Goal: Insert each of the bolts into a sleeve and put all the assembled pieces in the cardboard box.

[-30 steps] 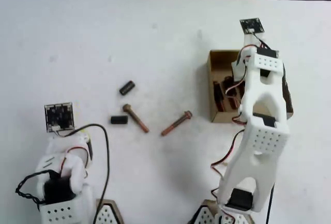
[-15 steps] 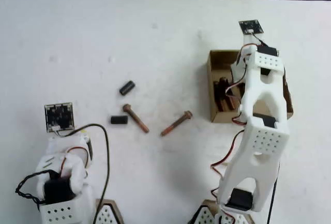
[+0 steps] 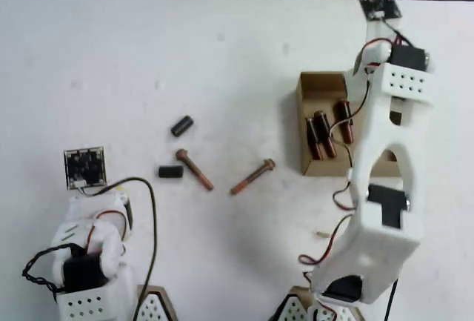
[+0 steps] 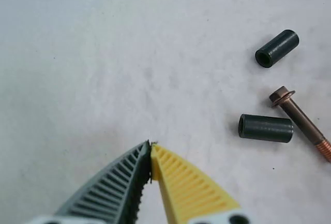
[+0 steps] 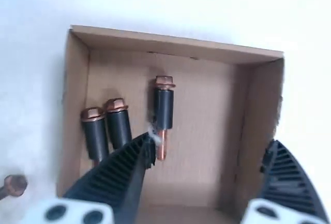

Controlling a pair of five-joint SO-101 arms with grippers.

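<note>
While the left gripper (image 4: 150, 149) rests closed on nothing near its base, as it did a second ago, a bolt (image 3: 194, 170) and a sleeve (image 3: 170, 172) just beside it, a second bolt (image 3: 252, 176) and a second sleeve (image 3: 182, 126) lie loose mid-table, unmoved. Farther off, the right arm has risen over the box (image 3: 302, 124). The right gripper (image 5: 211, 145) hangs spread and empty above it. Three assembled pieces lie inside, the third (image 5: 163, 107) slightly apart from the pair. A drop looks just finished, leaving two pairings to go.
</note>
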